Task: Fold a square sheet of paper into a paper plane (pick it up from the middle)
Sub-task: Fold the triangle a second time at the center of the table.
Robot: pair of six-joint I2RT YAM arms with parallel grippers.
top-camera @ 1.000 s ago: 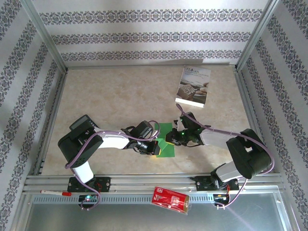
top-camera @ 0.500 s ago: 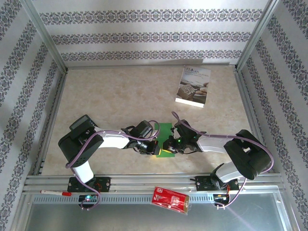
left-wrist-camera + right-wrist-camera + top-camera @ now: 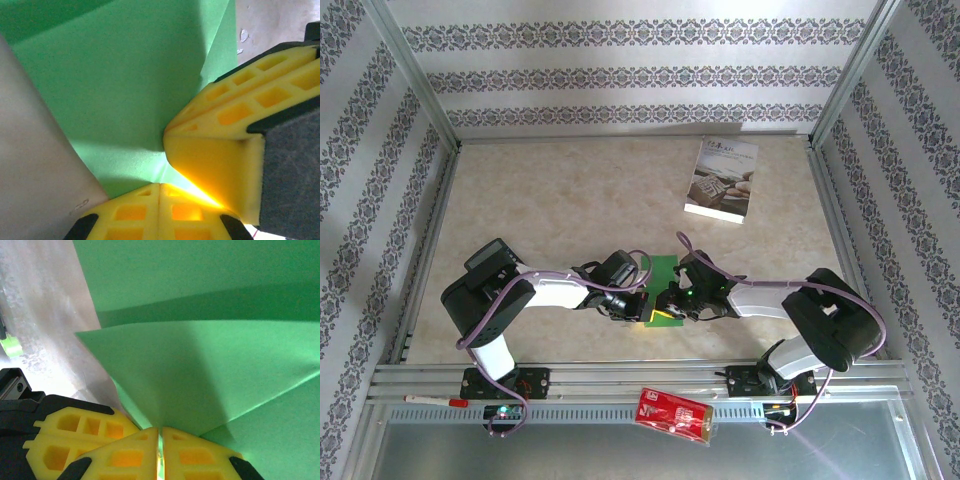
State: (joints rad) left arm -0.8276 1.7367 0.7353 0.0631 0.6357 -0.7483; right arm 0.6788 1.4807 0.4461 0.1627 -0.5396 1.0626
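The square sheet of paper [image 3: 663, 283] is bright green and partly folded, lying on the table between the two arms. In the left wrist view the sheet [image 3: 125, 90] runs right up to the seam of my left gripper [image 3: 159, 186], whose yellow fingers are pressed together at its near edge. My right gripper [image 3: 160, 432] is nearly shut on a raised, creased flap of the paper [image 3: 200, 365]. From above, the left gripper [image 3: 640, 310] and the right gripper [image 3: 667, 305] almost touch at the sheet's near end. The right fingers [image 3: 235, 120] show in the left wrist view.
A white printed booklet [image 3: 722, 180] lies at the back right of the table. A red packet [image 3: 673, 415] rests on the metal rail at the front. Patterned walls close in the table on three sides.
My right gripper has moved left and nearer along the green sheet, up against the left gripper, and has closed a little further. The left arm has not moved.
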